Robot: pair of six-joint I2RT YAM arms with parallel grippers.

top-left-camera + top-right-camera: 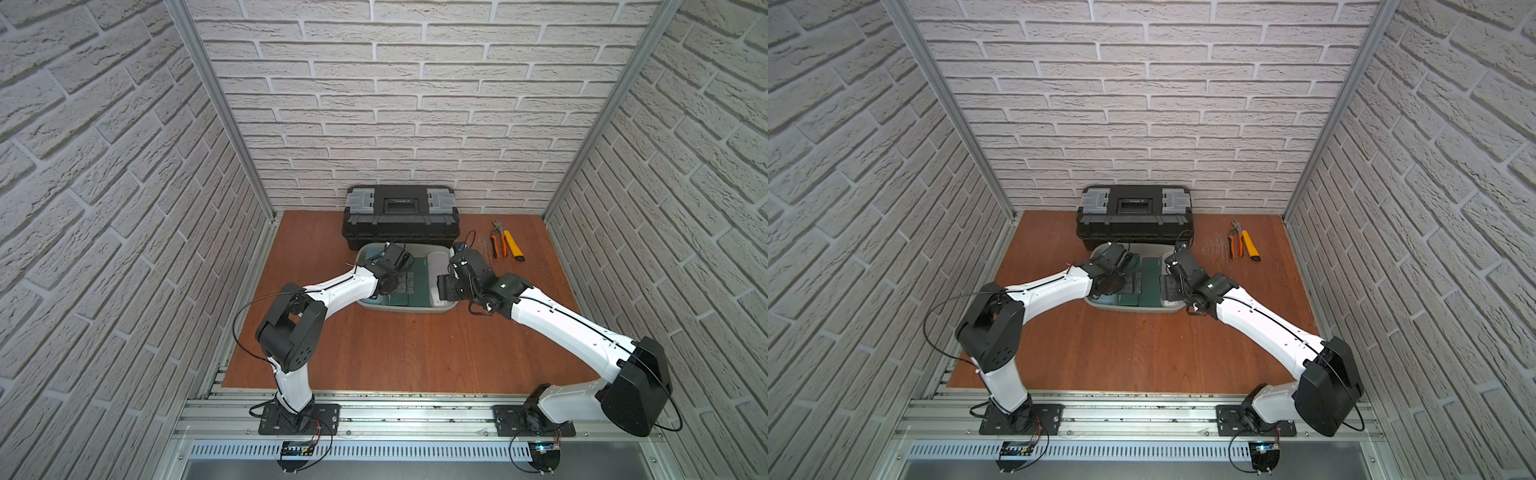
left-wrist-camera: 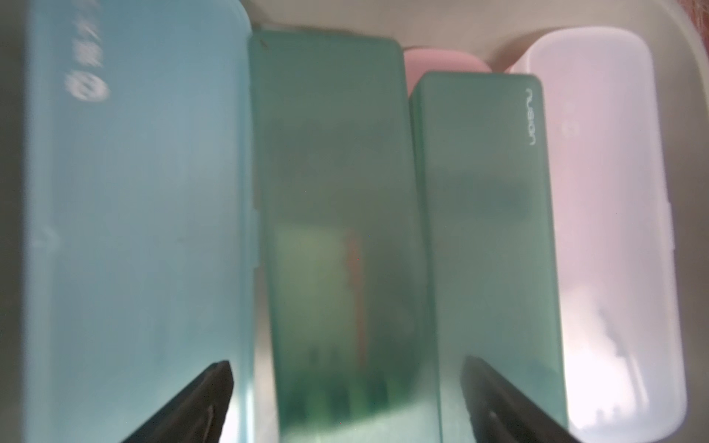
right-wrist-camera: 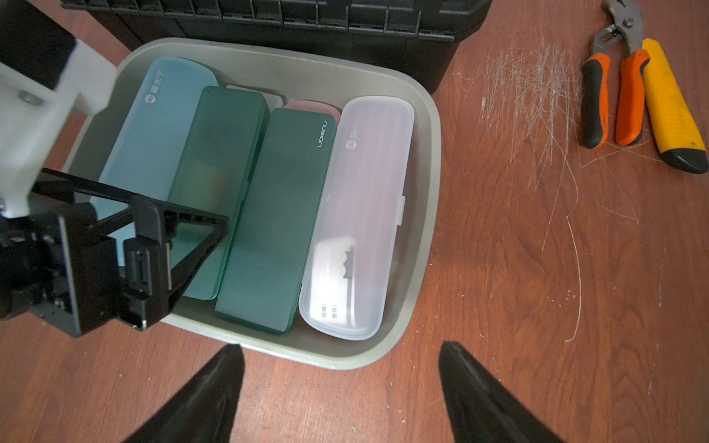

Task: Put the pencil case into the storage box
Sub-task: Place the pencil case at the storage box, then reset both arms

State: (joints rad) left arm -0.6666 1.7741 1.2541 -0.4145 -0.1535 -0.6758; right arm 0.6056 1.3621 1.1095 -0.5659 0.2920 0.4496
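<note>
Hanging over the storage box (image 3: 429, 214), L gripper (image 2: 345, 360) has its fingers wide apart w/ nothing between them. Directly under it lies the pale-green pencil case (image 2: 330, 191), w/ the light-blue case (image 2: 134, 191) flush on one flank and the dark-green case (image 2: 483, 230) flush on the other. The frosted clear case (image 2: 606, 230) sits beyond that, against the box wall. A pink case (image 2: 441, 59) peeks out from under the dark-green & clear ones. All five sit inside the box, packed edge to edge, w/ hardly any free floor btw. them, only slim gaps at the rounded corners. R gripper (image 3: 340, 345) is also spread & empty, held high over the box's end w/ the clear case. Past the box, the black toolbox (image 3: 268, 19) stands right at the far rim; can't tell if touching. Off to that claw's side, well apart from the box, pliers (image 3: 614, 88) & yellow knife (image 3: 667, 103) lie side by side, w/ open scratched wood between them and the box.
</note>
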